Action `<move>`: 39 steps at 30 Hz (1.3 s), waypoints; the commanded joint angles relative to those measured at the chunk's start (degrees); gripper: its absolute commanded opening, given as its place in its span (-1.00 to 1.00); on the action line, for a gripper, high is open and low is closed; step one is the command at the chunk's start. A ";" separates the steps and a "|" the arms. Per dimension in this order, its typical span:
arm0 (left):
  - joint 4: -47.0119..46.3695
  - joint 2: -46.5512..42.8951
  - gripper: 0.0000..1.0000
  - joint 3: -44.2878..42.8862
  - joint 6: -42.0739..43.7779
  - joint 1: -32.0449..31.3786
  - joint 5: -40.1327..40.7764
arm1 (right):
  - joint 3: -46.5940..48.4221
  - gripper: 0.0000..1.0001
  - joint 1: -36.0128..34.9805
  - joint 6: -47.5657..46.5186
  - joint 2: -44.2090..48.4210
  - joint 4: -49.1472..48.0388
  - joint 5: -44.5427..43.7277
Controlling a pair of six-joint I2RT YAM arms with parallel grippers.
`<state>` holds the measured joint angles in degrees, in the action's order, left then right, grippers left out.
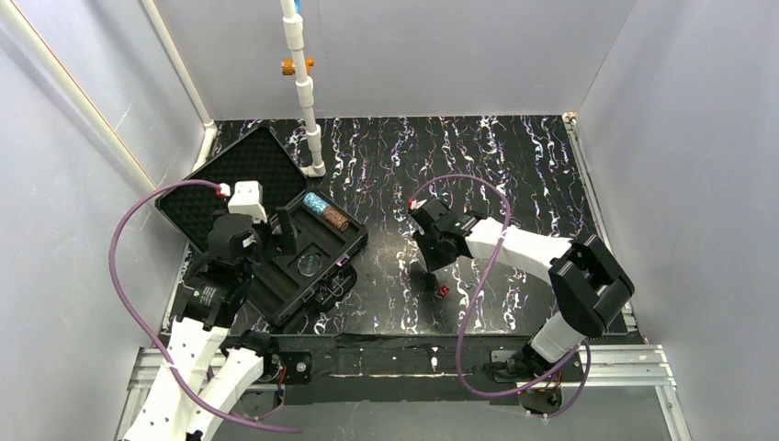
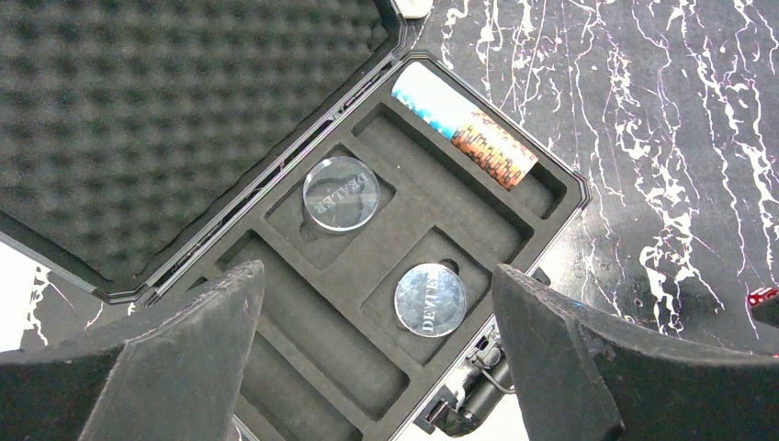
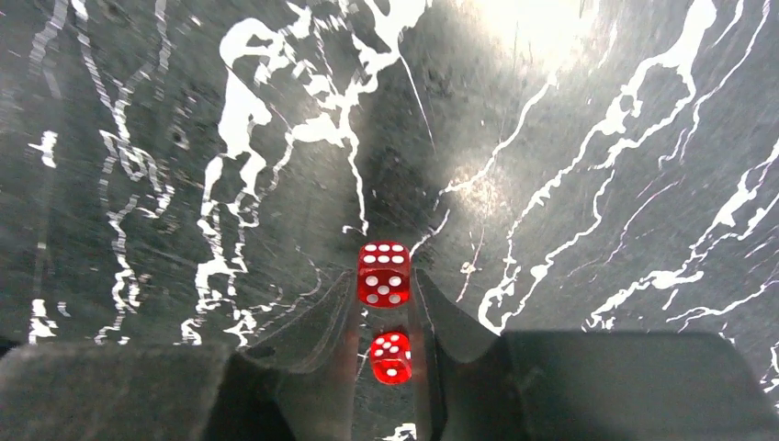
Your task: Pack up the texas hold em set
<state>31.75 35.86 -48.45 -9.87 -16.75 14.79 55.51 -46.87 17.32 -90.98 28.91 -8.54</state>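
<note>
Left hand [image 2: 377,269] spread wide (hovering), right hand [image 3: 384,280] pinched

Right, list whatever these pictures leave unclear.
- Left wrist: the case near compartments, covered by the left gripper and cut by the bottom edge.
- Right wrist: whether the right gripper clamps the nearer die; its fingers are blurred.
- Top external: chip stack count, too small.

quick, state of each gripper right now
left gripper: open, holding nothing
right gripper: closed on a red die
</note>
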 commanded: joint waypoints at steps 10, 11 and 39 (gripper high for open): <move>0.61 0.11 0.86 -1.06 0.20 -0.28 0.34 | 22.19 -0.82 0.16 0.99 -3.11 -1.71 10.77; 0.63 0.09 0.86 -1.00 0.18 -0.25 0.40 | 23.35 -0.82 0.12 1.15 -3.90 -1.91 11.34; 0.67 0.00 0.86 -1.04 0.24 -0.33 0.86 | 44.81 -0.81 -2.76 3.40 -25.72 -4.47 17.47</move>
<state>31.75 35.90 -48.45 -9.85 -16.75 14.81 96.90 -48.99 19.86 -115.61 25.93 7.66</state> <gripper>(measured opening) 0.928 0.305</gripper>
